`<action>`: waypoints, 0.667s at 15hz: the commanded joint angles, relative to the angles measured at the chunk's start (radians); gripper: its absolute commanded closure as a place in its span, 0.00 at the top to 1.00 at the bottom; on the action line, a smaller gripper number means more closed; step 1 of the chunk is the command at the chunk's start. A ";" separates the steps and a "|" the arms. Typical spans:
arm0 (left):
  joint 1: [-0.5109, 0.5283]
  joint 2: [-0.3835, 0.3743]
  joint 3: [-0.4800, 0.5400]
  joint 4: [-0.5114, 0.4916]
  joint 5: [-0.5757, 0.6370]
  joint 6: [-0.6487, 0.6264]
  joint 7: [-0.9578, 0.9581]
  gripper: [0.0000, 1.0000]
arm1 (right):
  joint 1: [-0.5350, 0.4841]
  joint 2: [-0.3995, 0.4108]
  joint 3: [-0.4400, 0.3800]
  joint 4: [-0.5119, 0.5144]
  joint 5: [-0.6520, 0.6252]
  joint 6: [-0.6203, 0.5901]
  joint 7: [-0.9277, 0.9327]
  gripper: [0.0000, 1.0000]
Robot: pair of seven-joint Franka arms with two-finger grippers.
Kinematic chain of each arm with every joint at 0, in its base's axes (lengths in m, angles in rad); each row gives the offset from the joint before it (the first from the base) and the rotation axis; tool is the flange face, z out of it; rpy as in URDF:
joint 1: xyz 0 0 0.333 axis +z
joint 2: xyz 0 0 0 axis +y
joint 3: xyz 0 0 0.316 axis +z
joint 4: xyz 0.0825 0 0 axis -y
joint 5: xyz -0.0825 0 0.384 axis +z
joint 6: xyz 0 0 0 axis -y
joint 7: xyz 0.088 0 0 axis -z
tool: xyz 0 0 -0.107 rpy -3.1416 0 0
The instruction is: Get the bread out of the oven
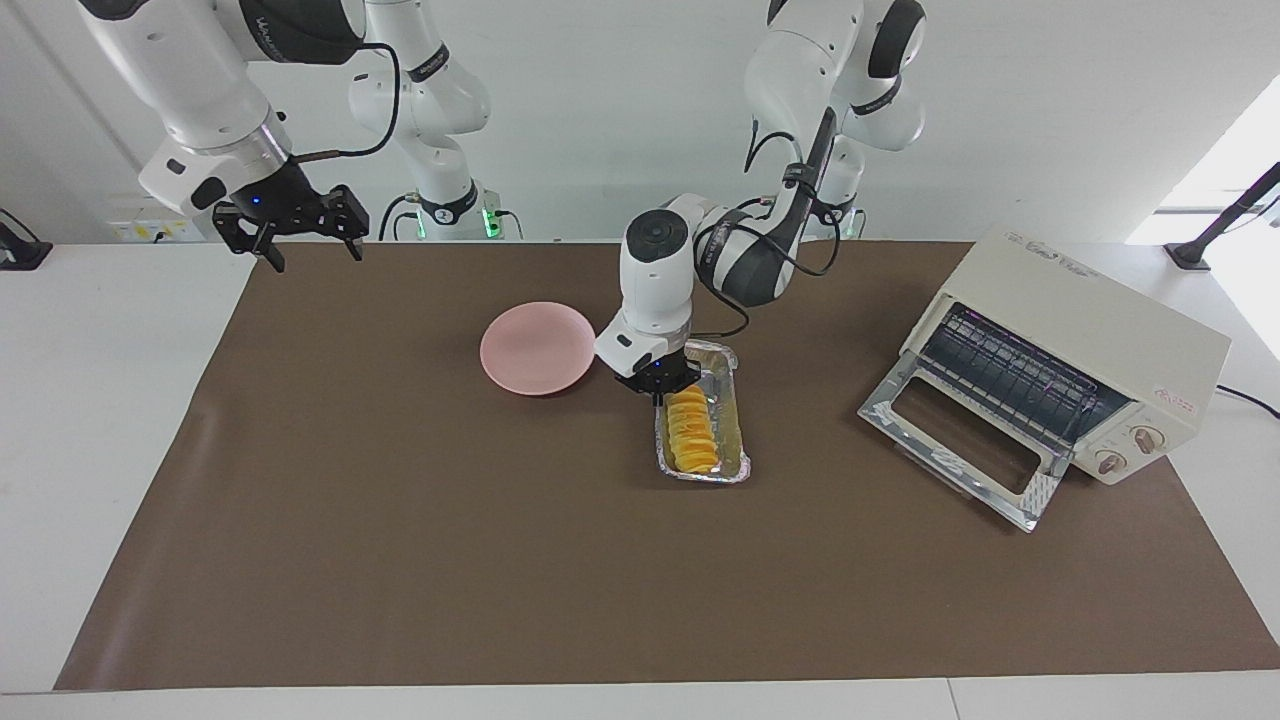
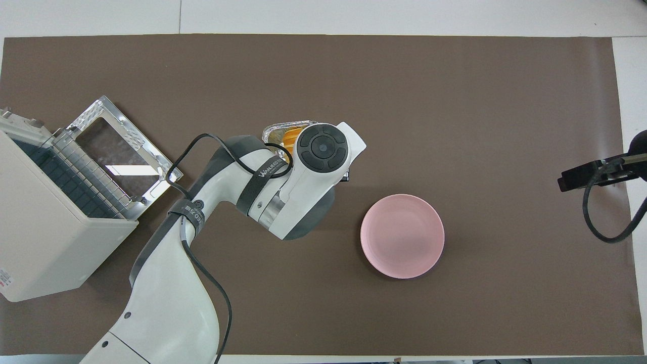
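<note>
The bread [image 1: 692, 432], a ridged golden-orange loaf, lies in a crinkled silver foil tray [image 1: 735, 432] on the brown mat mid-table, outside the oven [image 1: 1085, 310]. The cream-white oven stands at the left arm's end with its glass door [image 1: 955, 440] dropped open and its wire rack bare. My left gripper [image 1: 668, 388] is down at the end of the tray and bread nearer to the robots. In the overhead view the left wrist hides most of the bread [image 2: 291, 135] and tray [image 2: 283, 126]. My right gripper [image 1: 303, 240] is open and empty, raised over the middle of the mat's edge at the right arm's end, waiting.
A round pink plate [image 1: 537, 347] lies empty beside the tray, toward the right arm's end; it also shows in the overhead view [image 2: 402, 235]. The oven [image 2: 45, 227] and its open door [image 2: 121, 151] take up the left arm's end of the mat.
</note>
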 commanded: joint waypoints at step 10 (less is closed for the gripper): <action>0.276 -0.284 0.027 -0.007 -0.037 -0.252 0.023 1.00 | 0.001 -0.009 0.119 -0.059 0.015 0.090 0.214 1.00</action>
